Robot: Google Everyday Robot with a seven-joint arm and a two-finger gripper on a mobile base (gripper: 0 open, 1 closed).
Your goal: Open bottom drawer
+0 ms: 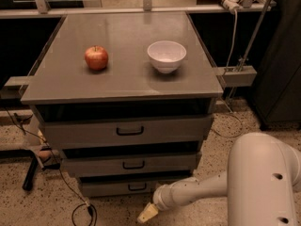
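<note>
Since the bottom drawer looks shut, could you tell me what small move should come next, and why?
Probably lift the gripper and ease it toward the black loop handle of the bottom drawer. The drawer looks shut, and the gripper hangs near the floor, below and slightly right of the handle, not touching it.

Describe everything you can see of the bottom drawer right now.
The bottom drawer is the lowest and narrowest of three grey, metal-looking fronts, with a small black loop handle at centre. It looks shut, tucked under the middle drawer. Its right end is partly hidden behind the arm. The gripper hangs just below and right of the handle, not touching it.
</note>
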